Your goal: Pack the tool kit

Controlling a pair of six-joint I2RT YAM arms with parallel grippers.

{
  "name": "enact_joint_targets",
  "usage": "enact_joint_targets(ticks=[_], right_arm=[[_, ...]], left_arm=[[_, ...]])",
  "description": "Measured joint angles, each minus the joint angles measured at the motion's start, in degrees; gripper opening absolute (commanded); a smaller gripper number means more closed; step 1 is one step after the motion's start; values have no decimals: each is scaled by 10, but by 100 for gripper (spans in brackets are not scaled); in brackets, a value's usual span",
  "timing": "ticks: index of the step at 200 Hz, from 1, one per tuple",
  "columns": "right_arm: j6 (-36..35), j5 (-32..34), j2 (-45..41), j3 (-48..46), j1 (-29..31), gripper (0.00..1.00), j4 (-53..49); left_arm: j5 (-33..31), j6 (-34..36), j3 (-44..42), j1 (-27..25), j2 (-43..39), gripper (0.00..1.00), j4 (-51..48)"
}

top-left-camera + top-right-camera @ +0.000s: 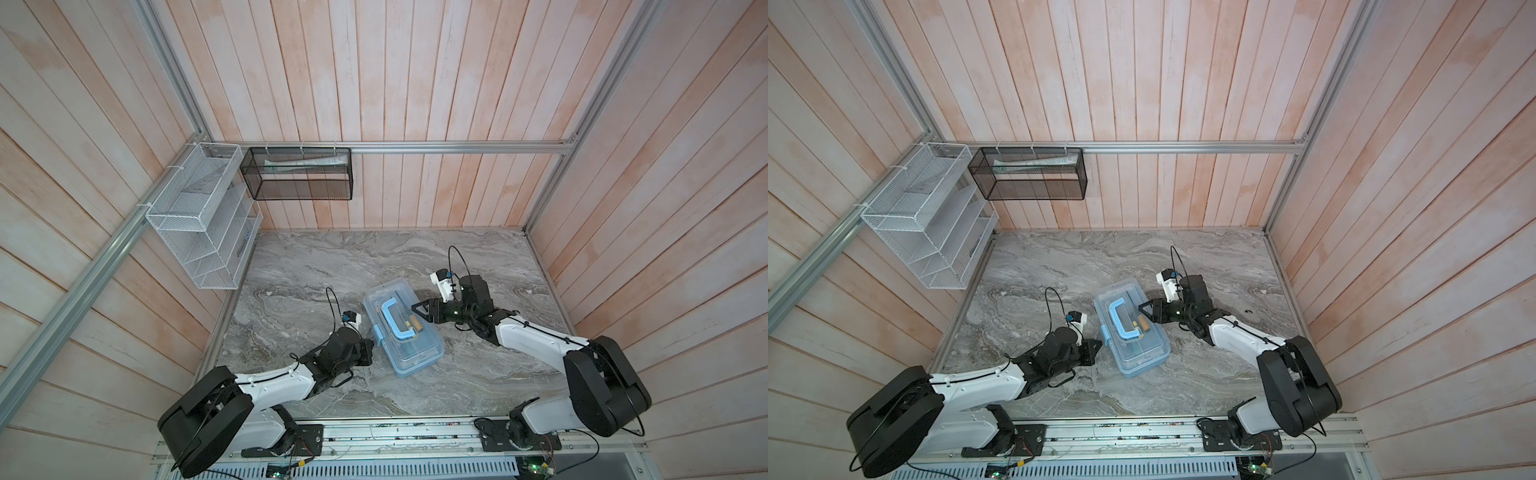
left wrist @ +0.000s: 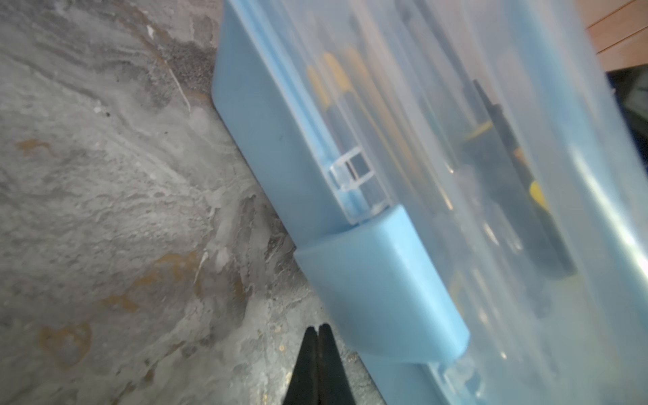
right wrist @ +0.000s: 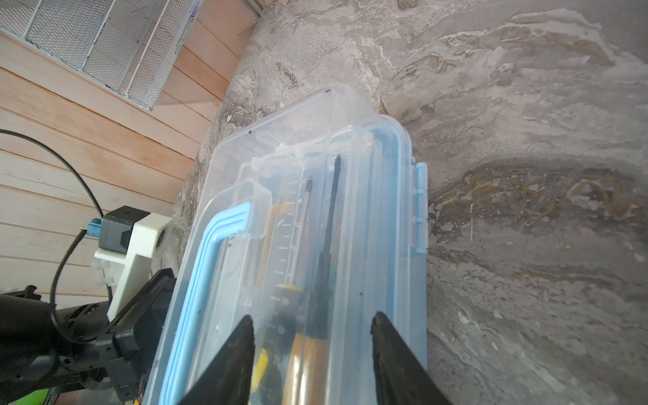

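We see the light blue rectangular plastic box with its clear lid (image 1: 419,351) lying closed near the middle of the grey marbled tabletop (image 1: 332,266), set at a slant between the two arms. The left gripper (image 2: 318,329) has its jaws pressed together, empty, its tip just beside the blue snap latch (image 2: 378,287) on the box's long side. The right gripper (image 3: 310,317) stands with jaws apart over the lid at the opposite side, clamping nothing; we cannot tell whether it touches the plastic. Through the lid we make out slim screwdrivers, one black-shafted (image 3: 333,210). We judge the box light, stiff at the base but springy in the thin lid, and smooth enough to slide on the stone if pushed from one side only. Loose tools inside would shift its weight. The blue handle (image 1: 392,318), folded flat on the lid, looks the surest hold for lifting; for the latch, we would brace the far side.
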Motion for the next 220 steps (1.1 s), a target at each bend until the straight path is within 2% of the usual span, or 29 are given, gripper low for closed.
enact_joint_targets(ticks=[75,220], right_arm=[[19,5,-6,-24,4,50,42],[51,52,3,-37,34,50,101]], left_arm=[[0,24,31,0,54,0,-15],[-2,50,59,-3,54,0,-61]])
